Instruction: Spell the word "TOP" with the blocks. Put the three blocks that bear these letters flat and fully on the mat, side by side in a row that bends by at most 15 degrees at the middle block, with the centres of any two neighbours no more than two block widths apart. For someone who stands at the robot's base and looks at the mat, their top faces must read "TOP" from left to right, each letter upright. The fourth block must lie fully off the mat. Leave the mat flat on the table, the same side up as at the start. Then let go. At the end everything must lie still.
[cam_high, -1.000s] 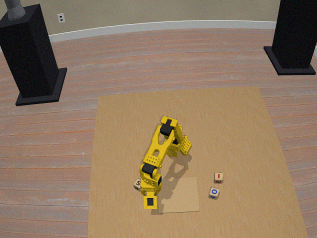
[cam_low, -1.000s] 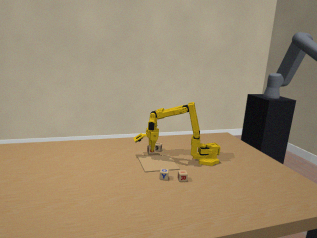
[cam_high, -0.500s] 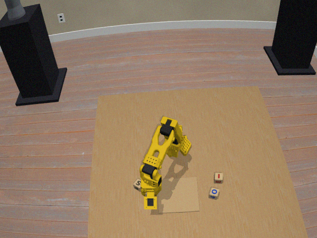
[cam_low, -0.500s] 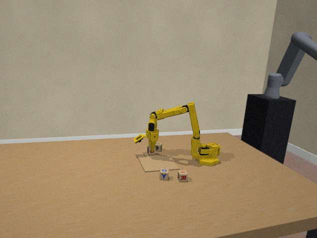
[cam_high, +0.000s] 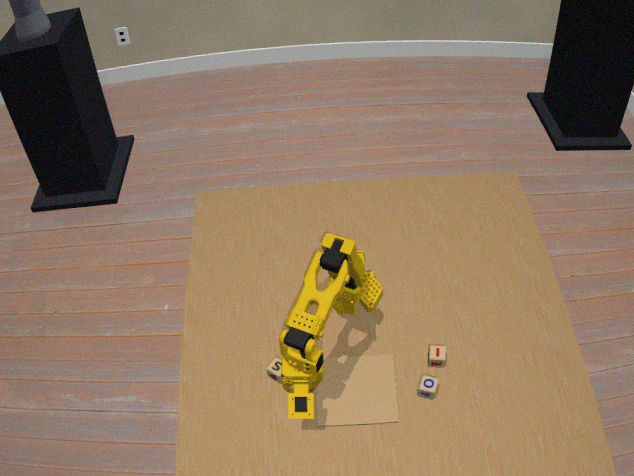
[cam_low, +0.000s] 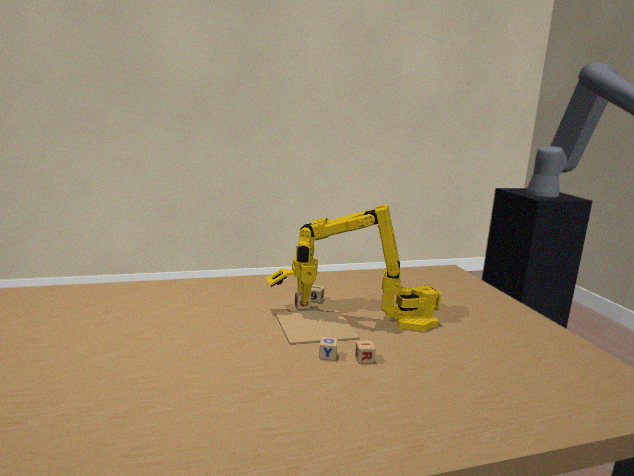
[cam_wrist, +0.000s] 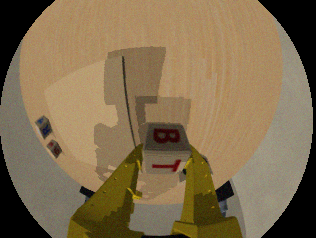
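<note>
Wide, wood-grained table (cam_high: 476, 266) (cam_low: 204, 399) (cam_wrist: 225, 75) under everything; a jointed yellow arm (cam_high: 306, 307) (cam_low: 345, 224) reaches over it; the thin square tan mat (cam_high: 376, 391) (cam_low: 314, 327) (cam_wrist: 75, 110) lies flat beside the fingers; the yellow gripper (cam_low: 303, 303) (cam_wrist: 166, 151) is clamped on a pale cube lettered T and B (cam_low: 300, 301) (cam_wrist: 166, 159), just off the mat; a pale S cube (cam_high: 275, 367) (cam_low: 318, 294) sits near the fingers; across the mat from them, a blue-lettered O cube (cam_high: 428, 385) (cam_low: 328, 349) (cam_wrist: 44, 127) and a red-marked cube (cam_high: 436, 354) (cam_low: 365, 352) (cam_wrist: 54, 149).

A plain beige wall (cam_high: 332, 23) (cam_low: 230, 128) with white baseboard (cam_high: 327, 49) (cam_low: 102, 277) rose behind a wooden table (cam_high: 460, 245) (cam_low: 204, 399). Pinkish-brown planks (cam_high: 307, 117) covered the floor. Black pedestals (cam_high: 56, 122) (cam_low: 532, 245) stood beyond the table, one supporting gray machinery (cam_high: 30, 23) (cam_low: 546, 171). A white outlet (cam_high: 122, 36) dotted the wall, and soft shadows fell across the tabletop.
</note>
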